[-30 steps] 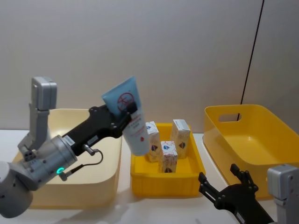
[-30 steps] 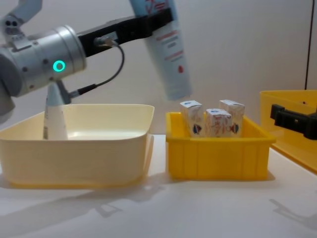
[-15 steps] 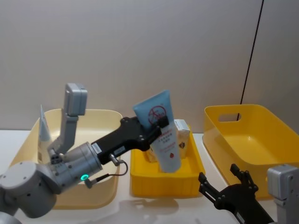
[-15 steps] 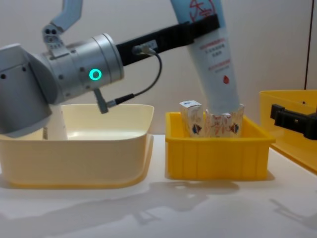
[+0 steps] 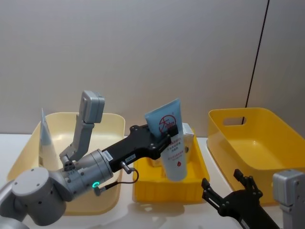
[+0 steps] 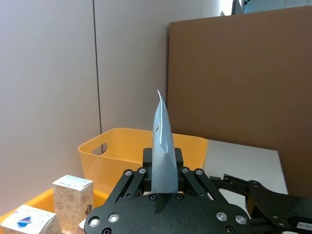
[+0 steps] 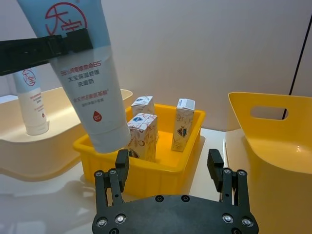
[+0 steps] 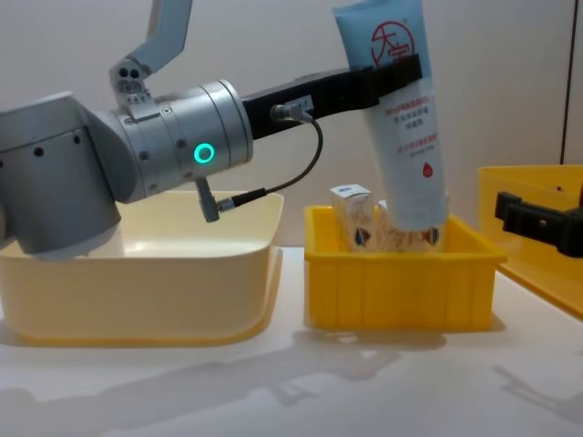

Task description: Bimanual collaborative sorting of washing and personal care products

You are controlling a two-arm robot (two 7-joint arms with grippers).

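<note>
Tube [image 8: 412, 146] clenched in left hand [image 8: 393, 76], partly hiding cartons [image 8: 353, 217]; right hand [image 7: 168, 163] released, low.

- raised tube [image 7: 90, 92]: red ring logo with "大宝" inside; under it, lines of red Chinese print, too small to be sure of; a red drop mark lower down.
- standing tube [image 7: 32, 105] in cream bin [image 7: 44, 156]: same red ring logo, print unreadable.
- cartons [image 7: 143, 139]: red-and-blue marks, no legible words.

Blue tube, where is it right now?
In the head view the blue tube hangs in the middle, held by the left gripper over the small yellow bin, close to the white cartons.
</note>
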